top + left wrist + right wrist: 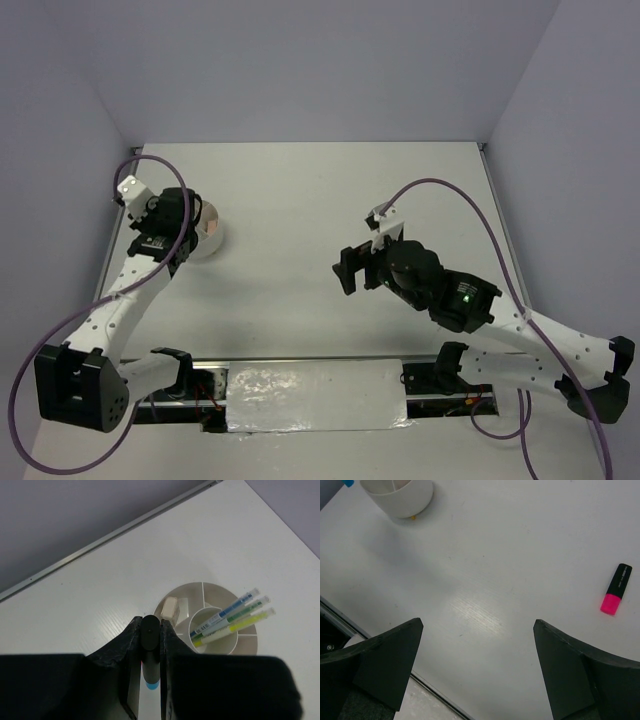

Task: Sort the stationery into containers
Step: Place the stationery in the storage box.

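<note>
— How does it look?
— Short blue highlighter (150, 652), black cap at one end. Pinched in the left gripper (149, 630), fingers (131, 640) nearly together on the cap, just beside the tub (210, 585).
— And the right gripper (477, 625)?
— Spread fully wide, holding nothing, touching nothing. Hangs well apart from the tub.
— Anything loose?
— Pink highlighter (616, 589), black-capped, flat on the table (485, 555), well apart from the tub.
— Inside the tub?
— Round, white, split by dividers. Three thin pens (232, 616) with blue, green and yellow-green markings lean in the centre ring, ends past the rim. One tan eraser (170, 607) lies in an outer compartment, on the side nearest the held highlighter.
</note>
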You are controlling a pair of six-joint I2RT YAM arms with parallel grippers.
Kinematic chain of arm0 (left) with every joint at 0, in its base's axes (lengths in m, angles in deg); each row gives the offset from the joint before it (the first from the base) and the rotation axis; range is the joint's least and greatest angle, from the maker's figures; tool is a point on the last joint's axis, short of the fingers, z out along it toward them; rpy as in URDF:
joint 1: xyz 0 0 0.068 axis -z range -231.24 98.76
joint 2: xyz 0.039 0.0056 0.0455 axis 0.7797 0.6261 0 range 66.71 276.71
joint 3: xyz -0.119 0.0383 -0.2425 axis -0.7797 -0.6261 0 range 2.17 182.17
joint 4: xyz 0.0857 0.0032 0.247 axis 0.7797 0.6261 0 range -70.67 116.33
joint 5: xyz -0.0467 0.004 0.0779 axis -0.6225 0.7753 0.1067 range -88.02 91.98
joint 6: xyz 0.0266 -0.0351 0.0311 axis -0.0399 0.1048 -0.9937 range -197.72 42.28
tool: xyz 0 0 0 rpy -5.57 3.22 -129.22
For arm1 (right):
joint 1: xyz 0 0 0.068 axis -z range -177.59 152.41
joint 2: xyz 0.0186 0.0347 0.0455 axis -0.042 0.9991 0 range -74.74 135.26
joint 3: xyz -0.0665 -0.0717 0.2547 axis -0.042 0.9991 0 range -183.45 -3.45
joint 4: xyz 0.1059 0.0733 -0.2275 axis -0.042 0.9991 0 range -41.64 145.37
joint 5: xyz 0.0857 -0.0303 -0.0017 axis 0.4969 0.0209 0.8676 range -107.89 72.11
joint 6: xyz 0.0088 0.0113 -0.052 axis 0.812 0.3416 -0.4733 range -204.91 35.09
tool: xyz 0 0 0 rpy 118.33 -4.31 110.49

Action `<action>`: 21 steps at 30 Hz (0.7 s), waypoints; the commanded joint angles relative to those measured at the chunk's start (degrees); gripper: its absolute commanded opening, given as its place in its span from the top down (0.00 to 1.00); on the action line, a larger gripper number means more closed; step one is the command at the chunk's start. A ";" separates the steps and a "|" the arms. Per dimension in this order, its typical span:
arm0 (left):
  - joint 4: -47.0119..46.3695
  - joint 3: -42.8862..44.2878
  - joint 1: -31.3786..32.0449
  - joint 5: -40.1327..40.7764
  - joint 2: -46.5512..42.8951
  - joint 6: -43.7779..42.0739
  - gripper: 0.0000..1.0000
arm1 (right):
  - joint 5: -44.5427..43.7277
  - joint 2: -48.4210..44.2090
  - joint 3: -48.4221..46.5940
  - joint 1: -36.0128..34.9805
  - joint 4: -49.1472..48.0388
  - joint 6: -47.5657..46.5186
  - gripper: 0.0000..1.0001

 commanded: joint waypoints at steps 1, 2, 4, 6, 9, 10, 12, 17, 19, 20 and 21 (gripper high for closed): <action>-7.51 -1.03 -0.93 2.58 -0.64 2.41 0.95 | -1.15 -1.07 1.05 0.73 -0.95 -0.23 0.00; -8.49 -1.73 -1.01 2.41 -0.55 2.24 0.95 | -0.88 -0.98 1.14 0.64 -0.95 -0.23 0.00; -10.07 -2.27 -1.28 1.97 -0.46 2.15 0.95 | -0.62 -0.72 1.49 0.73 -1.04 -0.32 0.00; -12.01 -2.79 -1.36 1.53 0.24 2.06 0.94 | -0.44 -0.46 1.58 0.90 -0.78 -0.41 0.00; -12.27 -2.36 -1.37 1.70 1.82 2.85 0.91 | -0.44 -0.19 1.23 0.99 -0.51 -0.67 0.00; -12.27 -2.27 -1.37 1.88 2.09 3.11 0.89 | -0.44 -0.19 1.23 0.99 -0.51 -0.67 0.00; -12.97 -2.27 -1.37 2.23 2.79 3.20 0.87 | -0.18 -0.28 1.23 1.17 -0.77 -0.84 0.00; -13.95 -3.32 -1.63 2.14 3.76 3.99 0.82 | 0.17 0.42 1.32 1.61 -1.04 -1.02 0.00; -14.64 -4.63 -1.72 2.15 4.20 4.69 0.81 | 0.44 0.69 1.40 1.69 -1.30 -1.02 0.00; -15.00 -4.99 -1.80 1.88 4.46 4.96 0.79 | 0.53 0.60 1.49 1.69 -1.30 -1.02 0.00; -16.13 -5.77 -1.81 1.36 4.64 5.05 0.76 | 0.61 0.43 1.67 1.78 -1.56 -1.11 0.00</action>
